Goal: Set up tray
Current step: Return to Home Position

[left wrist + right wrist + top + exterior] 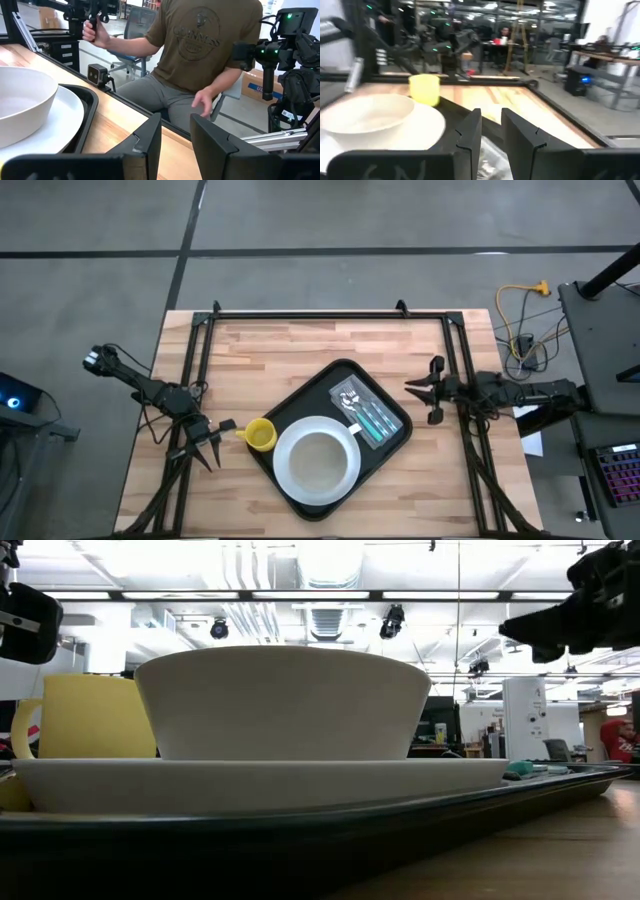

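From where I stand the setting looks finished. The tray (pixel 305 402) lies at an angle in the middle of the desk (pixel 270 345). A white plate (pixel 283 480) with a bowl (pixel 318 458) on it fills the tray's 7 o'clock half. A clear plastic holder carrying blue-handled cutlery (pixel 375 420) sits towards 2 o'clock. From above the pieces blur together, so I cannot say which is which. A yellow mug (pixel 260 435) stands at the tray's 9 o'clock corner, and I can't tell whether it is on the rim or just beside it.

Neither arm is over the tray. The left hand (pixel 212 438) hangs just beyond the mug at 9 o'clock, its fingers spread a little and holding nothing. The right hand (pixel 425 398) sits off the tray's 3 o'clock side near the frame rail, also parted and empty.

I judge the step in hand to be the retreat to rest. Each arm needs to fold back towards its own side. The left arm should leave on a path that keeps clear of the mug, and the right should stay wide of the cutlery. Nothing is left to grasp.
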